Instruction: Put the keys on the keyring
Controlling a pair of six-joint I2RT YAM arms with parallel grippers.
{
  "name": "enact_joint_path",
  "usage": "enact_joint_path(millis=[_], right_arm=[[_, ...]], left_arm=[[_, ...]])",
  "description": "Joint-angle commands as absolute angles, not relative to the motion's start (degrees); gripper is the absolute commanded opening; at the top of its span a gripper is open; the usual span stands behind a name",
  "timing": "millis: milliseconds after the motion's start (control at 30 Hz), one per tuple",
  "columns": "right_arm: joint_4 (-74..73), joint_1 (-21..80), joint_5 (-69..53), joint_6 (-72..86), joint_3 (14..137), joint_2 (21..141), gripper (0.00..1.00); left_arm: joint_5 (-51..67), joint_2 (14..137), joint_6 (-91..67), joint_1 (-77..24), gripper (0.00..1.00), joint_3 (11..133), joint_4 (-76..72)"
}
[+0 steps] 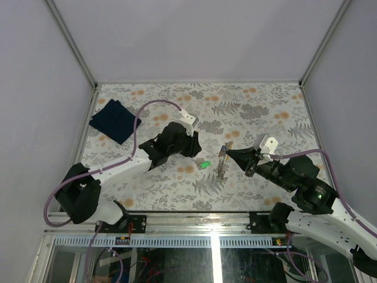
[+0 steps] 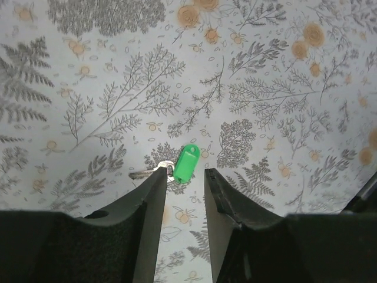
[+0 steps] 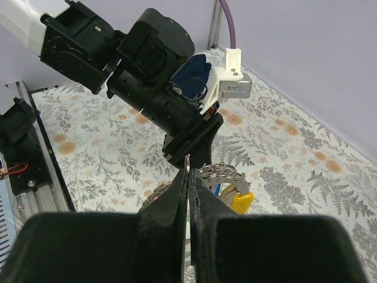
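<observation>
Keyring (image 3: 221, 171) clamped in right hand (image 3: 188, 171), left hand (image 2: 185, 178) spread over green key (image 2: 187, 163), both far from table (image 1: 265, 118) edges.

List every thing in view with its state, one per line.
left gripper: open, over the green-tagged key.
right gripper: shut on the keyring.
green-tagged key: lying flat, off the ring.
keyring: pinched, chain dangling.
yellow-tagged key: hanging under the keyring.
dark blue cloth: folded, lying flat.
</observation>
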State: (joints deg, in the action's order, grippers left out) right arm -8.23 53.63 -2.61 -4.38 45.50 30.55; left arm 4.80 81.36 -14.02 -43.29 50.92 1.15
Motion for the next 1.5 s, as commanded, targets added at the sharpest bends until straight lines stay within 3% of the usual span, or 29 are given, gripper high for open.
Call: enact_joint_path(millis=[0, 167, 367, 967, 1467], right_arm=[[-2.96, 53.90, -1.95, -2.51, 45.97, 30.80, 0.00], [-2.90, 53.90, -1.78, -2.29, 45.71, 30.68, 0.00], [-2.98, 53.92, -1.33, -2.47, 45.43, 30.17, 0.00], [-3.04, 53.94, -0.09, -2.86, 44.52, 29.24, 0.00], [-3.42, 53.90, 0.35, -2.99, 44.56, 28.77, 0.00]], left_arm=[[0.29, 82.81, -29.43, -43.92, 0.35, 49.72, 0.98], [-11.67, 83.82, -38.35, -48.54, 0.41, 48.52, 3.63], [-17.48, 87.59, -43.88, -51.75, 0.43, 48.67, 3.16], [-17.40, 98.41, -46.58, -53.72, 0.38, 50.56, -0.27], [-17.90, 101.17, -46.26, -54.05, 0.25, 51.68, -0.63]])
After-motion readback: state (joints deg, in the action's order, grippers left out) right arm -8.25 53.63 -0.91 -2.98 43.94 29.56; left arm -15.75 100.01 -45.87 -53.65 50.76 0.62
